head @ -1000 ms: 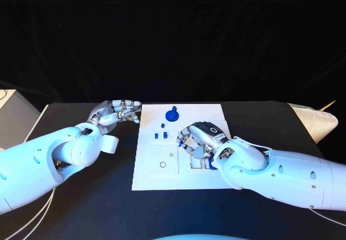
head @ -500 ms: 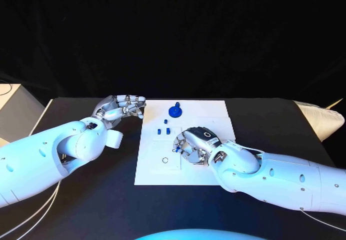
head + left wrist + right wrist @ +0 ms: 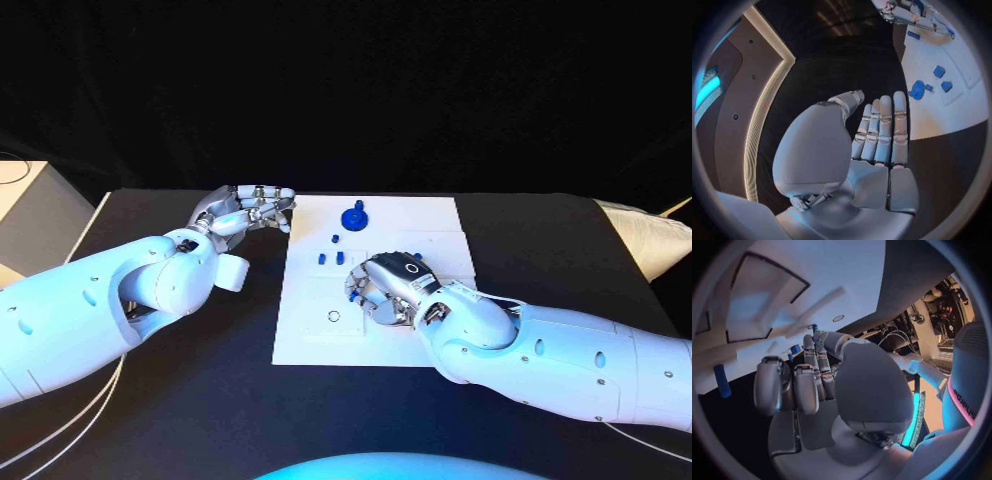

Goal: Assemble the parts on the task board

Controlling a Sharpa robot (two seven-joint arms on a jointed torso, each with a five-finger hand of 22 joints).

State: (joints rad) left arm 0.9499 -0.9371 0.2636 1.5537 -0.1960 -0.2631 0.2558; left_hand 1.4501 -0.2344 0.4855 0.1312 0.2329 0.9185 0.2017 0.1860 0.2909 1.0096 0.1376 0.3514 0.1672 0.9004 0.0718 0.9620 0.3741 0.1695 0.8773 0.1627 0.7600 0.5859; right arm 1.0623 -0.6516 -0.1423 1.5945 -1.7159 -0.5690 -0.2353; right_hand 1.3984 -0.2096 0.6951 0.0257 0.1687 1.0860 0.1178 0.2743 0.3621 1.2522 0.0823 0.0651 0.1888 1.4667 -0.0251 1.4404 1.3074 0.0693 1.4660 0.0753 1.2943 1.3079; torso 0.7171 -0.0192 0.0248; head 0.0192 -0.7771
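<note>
Early stage: blue parts [image 3: 333,258] lie loose on board [image 3: 310,345] beyond right hand [image 3: 387,287], grasp unclear; left hand [image 3: 248,211] empty, open.

A black table [image 3: 173,400] fills the lower half of the head view, with a black backdrop [image 3: 346,90] across the upper half. A pale cabinet [image 3: 32,215] stands at the left edge and a white cushion-like object [image 3: 649,240] at the right edge.

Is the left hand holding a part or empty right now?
Empty. The left hand has its fingers straight and side by side with nothing in them, and hovers at the task board's far left corner.
</note>
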